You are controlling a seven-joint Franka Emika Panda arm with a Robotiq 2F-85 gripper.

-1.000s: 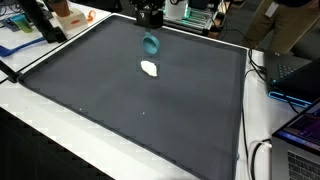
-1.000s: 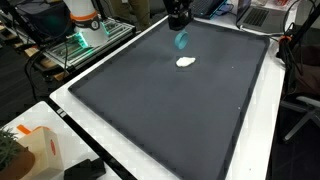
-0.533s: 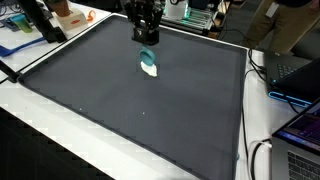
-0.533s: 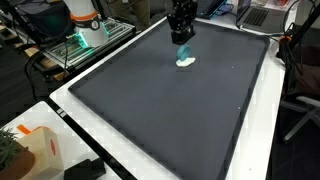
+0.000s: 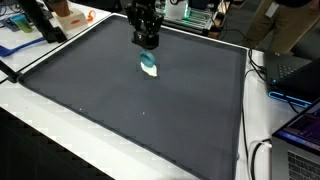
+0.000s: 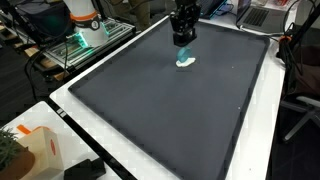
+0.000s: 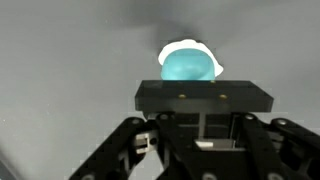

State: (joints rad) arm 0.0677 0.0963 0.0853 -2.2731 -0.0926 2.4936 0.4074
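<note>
The gripper (image 5: 147, 46) is clenched on a teal object (image 5: 148, 61), which is held directly over a white object (image 5: 152, 72) on the bench's dark mat (image 5: 100, 95).

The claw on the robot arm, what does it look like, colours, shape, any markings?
The claw is black all over and blocky in both exterior views. In the wrist view a flat black bar with small screw heads runs across it, with angled black linkage arms below and one small pale fitting. No markings can be made out.
</note>
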